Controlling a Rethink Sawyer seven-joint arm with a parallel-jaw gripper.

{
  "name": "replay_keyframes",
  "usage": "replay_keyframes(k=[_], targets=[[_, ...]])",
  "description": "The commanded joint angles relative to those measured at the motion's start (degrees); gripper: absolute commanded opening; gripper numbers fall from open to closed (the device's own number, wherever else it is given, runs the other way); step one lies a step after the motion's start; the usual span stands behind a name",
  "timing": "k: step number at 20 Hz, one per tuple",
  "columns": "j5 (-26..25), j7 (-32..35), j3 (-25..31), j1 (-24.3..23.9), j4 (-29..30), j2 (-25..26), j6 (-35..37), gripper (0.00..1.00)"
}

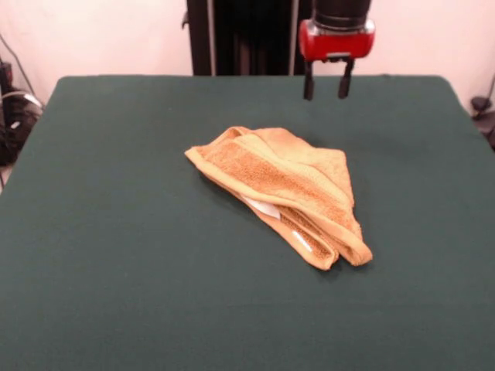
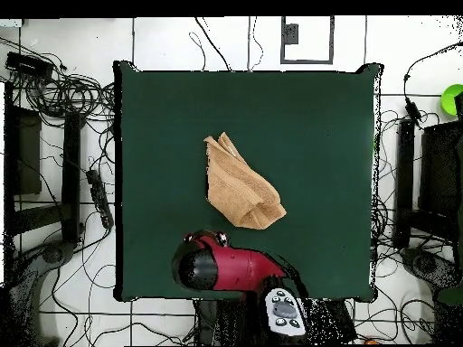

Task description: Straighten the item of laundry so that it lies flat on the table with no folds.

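Note:
The orange-tan towel (image 1: 286, 189) lies folded over on itself in several layers near the middle of the dark green table (image 1: 116, 255), with a white tag showing at its near edge. It also shows in the overhead view (image 2: 240, 185) on the table (image 2: 316, 135). My gripper (image 1: 326, 86) hangs above the table's far side, behind and slightly right of the towel, apart from it. Its two black fingers (image 1: 308, 83) stand apart, open and empty. In the overhead view the red arm head (image 2: 203, 267) covers the gripper.
Black pedestal (image 1: 247, 35) stands behind the table's far edge. Cables and equipment (image 2: 54, 108) lie on the floor around the table's sides.

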Motion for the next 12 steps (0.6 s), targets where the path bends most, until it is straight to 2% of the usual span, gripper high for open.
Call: replay_keyframes(k=[1,12], targets=[[-1.32,3.03,5.71,-2.14,-6.03,0.20,6.88,1.00],[-5.82,-0.31,8.93,-7.84,-8.99,2.08,7.82,1.00]])
